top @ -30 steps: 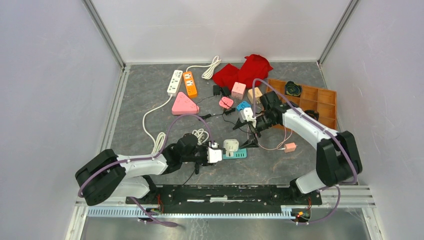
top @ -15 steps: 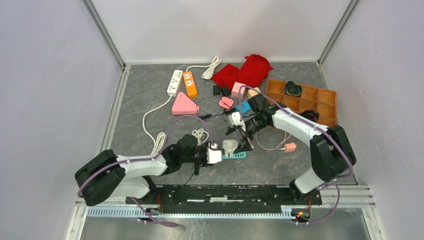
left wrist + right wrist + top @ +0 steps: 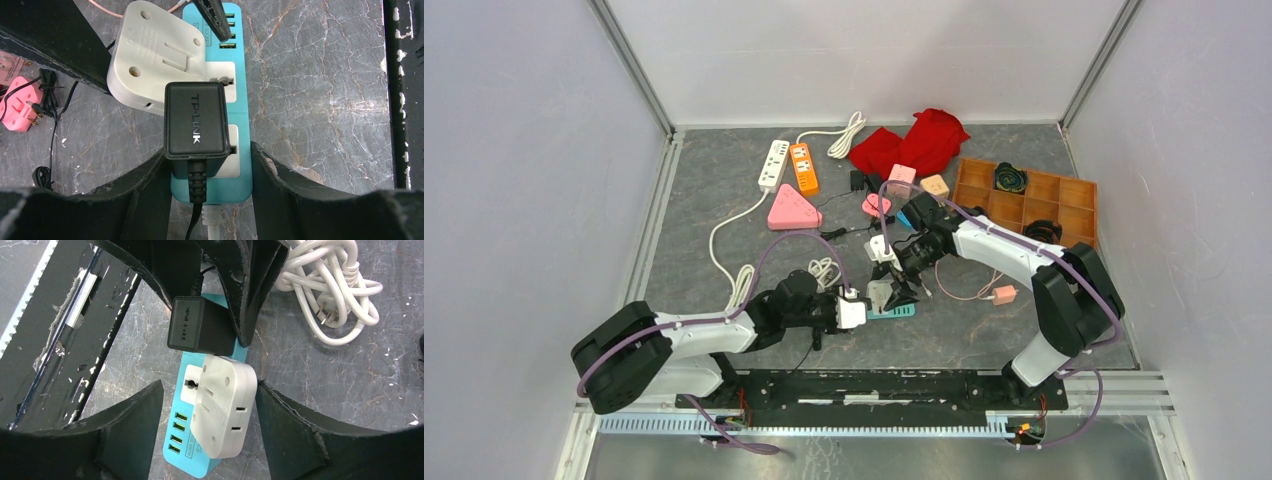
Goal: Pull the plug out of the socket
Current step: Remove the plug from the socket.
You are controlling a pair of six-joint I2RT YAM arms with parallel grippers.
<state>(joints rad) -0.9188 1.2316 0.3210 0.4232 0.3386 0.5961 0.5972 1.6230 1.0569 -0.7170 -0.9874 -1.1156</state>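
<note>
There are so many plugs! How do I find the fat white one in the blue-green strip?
Look at the near edge of the grey table, where a blue-green power strip lies. Two plugs sit in it side by side. Yours is the chunky white plug with rounded corners; the black plug beside it is boxy.

**Desk:** Left arm [image 3: 694, 335]?
**Photographer:** Stretched low. The left gripper [image 3: 207, 160] is clamped on the power strip [image 3: 232, 187] between its fingers.
**Desk:** Right arm [image 3: 1009, 245]?
**Photographer:** Bent inward. The right gripper [image 3: 207, 390] points down, jaws apart, gripping nothing.
</note>
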